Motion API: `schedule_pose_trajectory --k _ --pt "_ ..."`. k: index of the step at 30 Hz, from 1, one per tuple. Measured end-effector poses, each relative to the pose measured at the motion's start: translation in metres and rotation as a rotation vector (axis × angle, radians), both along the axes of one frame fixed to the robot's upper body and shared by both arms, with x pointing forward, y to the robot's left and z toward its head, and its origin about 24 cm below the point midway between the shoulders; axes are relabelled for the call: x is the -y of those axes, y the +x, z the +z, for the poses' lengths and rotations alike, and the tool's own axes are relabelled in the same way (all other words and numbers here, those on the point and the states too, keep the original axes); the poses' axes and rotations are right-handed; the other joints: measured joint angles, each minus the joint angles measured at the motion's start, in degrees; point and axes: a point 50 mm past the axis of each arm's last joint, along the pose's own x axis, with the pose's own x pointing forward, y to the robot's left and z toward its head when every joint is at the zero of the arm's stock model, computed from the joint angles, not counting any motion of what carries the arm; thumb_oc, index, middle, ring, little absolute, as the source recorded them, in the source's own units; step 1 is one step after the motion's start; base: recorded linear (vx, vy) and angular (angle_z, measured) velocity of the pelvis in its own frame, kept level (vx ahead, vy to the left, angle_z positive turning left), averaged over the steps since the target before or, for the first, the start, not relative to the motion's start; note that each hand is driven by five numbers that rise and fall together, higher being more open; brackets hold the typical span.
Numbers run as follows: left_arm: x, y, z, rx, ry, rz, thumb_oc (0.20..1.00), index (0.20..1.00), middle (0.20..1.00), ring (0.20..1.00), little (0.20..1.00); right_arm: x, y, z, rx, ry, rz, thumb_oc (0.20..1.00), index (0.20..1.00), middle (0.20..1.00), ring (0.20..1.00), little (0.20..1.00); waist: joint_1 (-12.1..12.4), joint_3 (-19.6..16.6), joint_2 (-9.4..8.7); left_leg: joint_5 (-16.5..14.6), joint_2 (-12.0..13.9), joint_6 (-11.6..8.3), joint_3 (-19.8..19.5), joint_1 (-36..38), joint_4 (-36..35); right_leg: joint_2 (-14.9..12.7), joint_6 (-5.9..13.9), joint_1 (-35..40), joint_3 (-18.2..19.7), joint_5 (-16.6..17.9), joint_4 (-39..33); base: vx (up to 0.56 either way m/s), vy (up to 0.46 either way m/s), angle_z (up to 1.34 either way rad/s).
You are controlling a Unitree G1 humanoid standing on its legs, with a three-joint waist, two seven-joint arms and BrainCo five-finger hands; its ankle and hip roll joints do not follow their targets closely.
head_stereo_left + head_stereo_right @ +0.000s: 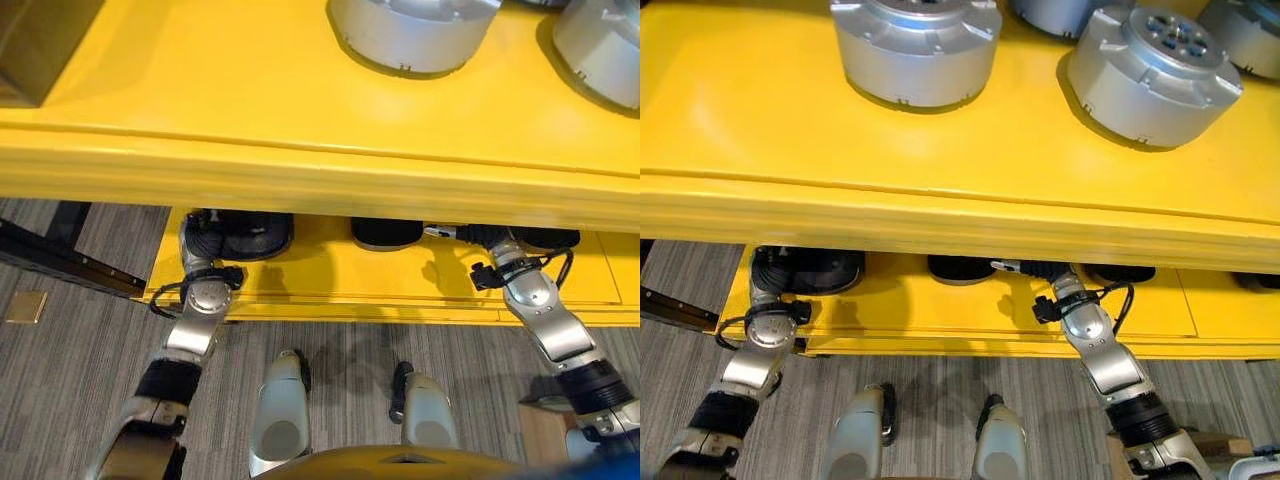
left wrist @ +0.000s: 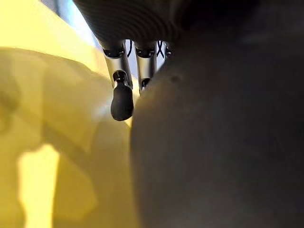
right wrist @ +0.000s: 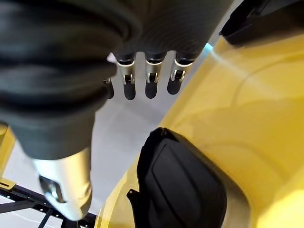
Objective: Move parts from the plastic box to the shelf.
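A: Looking down, the biggest thing is the yellow shelf, its top level running across the view with a lower level beneath the front edge.

B: And the parts?

A: Round silver-grey metal parts sit on the top level: one large part toward the left, a second part with holes in its top face to its right, well apart. Dark round parts stand on the lower level: one at its left end, another near the middle.

B: The hands?

A: Both reach in under the top level. The left hand lies against the dark part at the left end; its grip cannot be told. The right hand hangs with fingers straight, holding nothing, near a black part.
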Motion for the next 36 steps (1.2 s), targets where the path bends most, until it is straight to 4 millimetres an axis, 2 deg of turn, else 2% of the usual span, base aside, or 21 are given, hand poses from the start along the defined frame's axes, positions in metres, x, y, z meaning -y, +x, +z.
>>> schedule_pose_trajectory --k 1,3,6,12,14,17,21,24,27,36 --pt "0.000 0.001 0.001 0.003 0.006 0.001 0.200 0.200 0.200 0.200 0.200 0.000 0.000 0.000 -0.001 -0.003 0.002 1.000 1.000 1.000 1.000 1.000 -0.5 0.1 0.07 -0.2 -0.1 -0.18 0.1 0.2 0.4 -0.1 -0.05 -0.3 0.2 0.1 -0.2 -0.03 0.250 -0.12" --pt "-0.023 0.013 -0.001 -0.070 0.066 0.087 0.200 0.200 0.200 0.200 0.200 -0.003 0.010 0.012 0.019 -0.056 0.042 1.000 1.000 1.000 1.000 1.000 -1.9 0.8 1.81 -0.8 -0.3 0.69 1.5 0.2 0.9 -0.7 -0.41 -1.2 1.9 -0.4 1.6 0.00 0.176 -0.22" --pt "-0.039 0.013 -0.005 -0.111 0.092 0.150 0.200 0.200 0.200 0.200 0.200 -0.001 0.011 0.012 -0.007 -0.085 0.054 1.000 1.000 1.000 1.000 1.000 -3.3 1.7 3.43 -1.1 -0.6 1.30 2.9 0.2 1.5 -1.2 -0.27 -2.2 3.6 -0.3 2.4 0.01 0.150 -0.16" --pt "-0.052 0.019 -0.007 -0.155 0.084 0.212 0.200 0.200 0.200 0.200 0.200 0.005 0.013 0.015 -0.031 -0.142 0.069 1.000 1.000 1.000 1.000 1.000 -4.2 2.5 4.92 -1.0 -0.6 1.28 3.9 0.2 1.4 -1.4 -0.43 -4.1 4.8 -0.7 4.2 -0.02 0.087 -0.07" --pt "-0.062 0.017 -0.006 -0.178 0.093 0.246 0.200 0.200 0.200 0.200 0.200 0.004 0.017 0.024 -0.010 -0.166 0.079 1.000 1.000 1.000 1.000 1.000 -5.4 3.1 5.79 -1.0 -0.6 1.26 4.2 0.2 1.5 -1.4 -0.09 -4.6 5.4 -0.9 5.0 -0.03 0.063 -0.09" --pt "-0.072 0.021 0.002 -0.180 0.078 0.285 0.200 0.200 0.200 0.200 0.200 0.000 0.019 0.027 -0.009 -0.191 0.099 1.000 1.000 1.000 1.000 1.000 -6.5 3.2 5.83 -0.8 -0.4 0.98 4.3 0.1 1.4 -1.3 -0.43 -5.5 5.7 -1.5 6.1 -0.04 0.040 -0.04" --pt "-0.070 0.025 0.006 -0.174 0.060 0.288 0.200 0.200 0.200 0.200 0.200 -0.001 0.019 0.027 -0.014 -0.194 0.103 1.000 1.000 1.000 1.000 1.000 -6.9 3.7 6.20 -0.8 -0.1 0.51 4.3 0.1 1.5 -0.9 -0.58 -6.3 6.1 -2.1 7.4 -0.05 0.026 -0.04" --pt "-0.072 0.023 -0.001 -0.213 0.063 0.295 0.200 0.200 0.200 0.200 0.200 -0.003 0.021 0.029 -0.017 -0.202 0.109 1.000 1.000 1.000 1.000 1.000 -7.3 4.4 6.15 -1.0 0.9 -0.52 4.0 0.0 2.4 -0.1 -1.17 -7.1 6.2 -3.4 9.5 -0.02 0.026 -0.06" --pt "-0.075 0.020 -0.005 -0.239 0.065 0.307 0.200 0.200 0.200 0.200 0.200 -0.005 0.023 0.034 -0.002 -0.206 0.112 1.000 1.000 1.000 1.000 1.000 -7.9 4.9 6.17 -1.1 1.2 -0.65 4.0 0.0 2.5 0.1 -1.57 -7.5 6.4 -3.9 10.2 0.00 0.000 0.00" --pt "-0.069 0.023 -0.007 -0.261 0.094 0.263 0.200 0.200 0.200 0.200 0.200 -0.001 0.022 0.032 -0.018 -0.241 0.105 1.000 1.000 1.000 1.000 1.000 -8.1 5.3 6.23 -1.1 1.3 -0.77 4.0 -0.5 2.6 0.2 -1.52 -8.2 6.4 -3.8 10.6 -0.01 -0.001 0.00"
